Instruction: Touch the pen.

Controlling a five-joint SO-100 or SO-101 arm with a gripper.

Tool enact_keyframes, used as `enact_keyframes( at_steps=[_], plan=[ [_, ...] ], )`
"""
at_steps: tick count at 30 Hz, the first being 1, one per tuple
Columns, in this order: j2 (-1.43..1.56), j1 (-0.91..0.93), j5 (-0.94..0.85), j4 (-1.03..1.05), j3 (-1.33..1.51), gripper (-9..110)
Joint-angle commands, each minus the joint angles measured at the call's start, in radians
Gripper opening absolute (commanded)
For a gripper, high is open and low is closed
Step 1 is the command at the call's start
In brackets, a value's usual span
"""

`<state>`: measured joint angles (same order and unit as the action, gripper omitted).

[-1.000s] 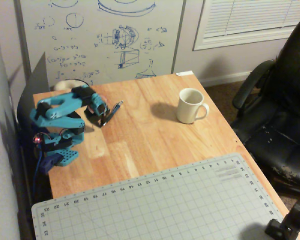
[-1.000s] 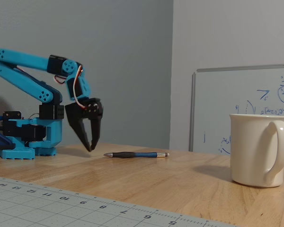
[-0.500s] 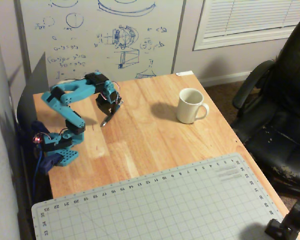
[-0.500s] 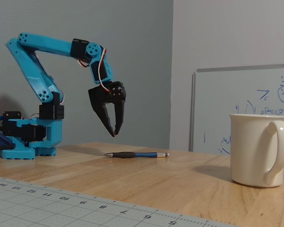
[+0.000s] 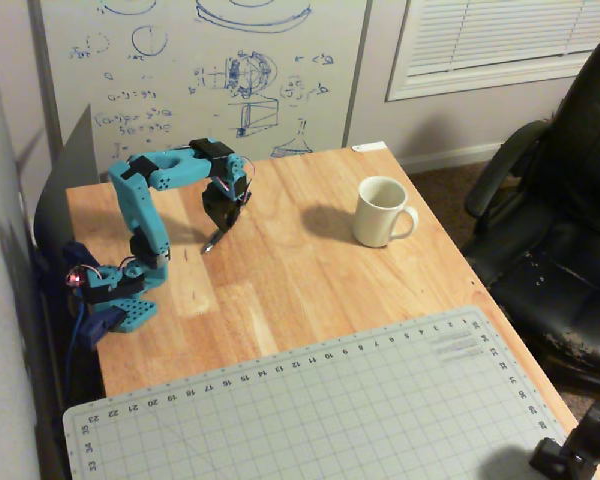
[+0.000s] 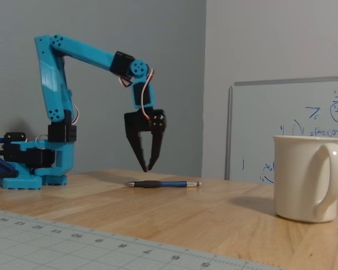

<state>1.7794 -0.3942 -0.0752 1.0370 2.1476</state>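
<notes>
In a fixed view from above, your turquoise plastic arm (image 5: 140,215) is standing at the left edge of the light wooden table (image 5: 280,290) and is bending over, so its black two-finger gripper (image 5: 216,235) is pointing down. The thin dark pen (image 5: 209,243) is lying just under the fingertips there, mostly hidden. The cream ceramic mug (image 5: 383,212) is standing well apart on the right, and a grey-green cutting mat (image 5: 320,410) is covering the near part. In a fixed view from the side, the gripper (image 6: 147,167) is hanging a little above the table, its fingers almost together and holding nothing. The pen (image 6: 161,184) is lying flat just below the tips, apart from them, between the arm's base and the mug (image 6: 307,178).
</notes>
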Motion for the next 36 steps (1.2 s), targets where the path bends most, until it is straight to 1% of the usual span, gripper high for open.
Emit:
enact_keyframes(
  at_steps=[1,8,16,28,36],
  plan=[
    [0.002,-0.02,-0.009,-0.018,-0.084,1],
    [-0.009,-0.026,-0.009,-0.018,-0.067,1],
    [-0.097,-0.028,-0.011,-0.018,-0.086,1],
    [-0.112,-0.035,-0.011,-0.018,-0.081,1],
    [-0.074,-0.063,0.005,-0.018,-0.19,1]
  ],
)
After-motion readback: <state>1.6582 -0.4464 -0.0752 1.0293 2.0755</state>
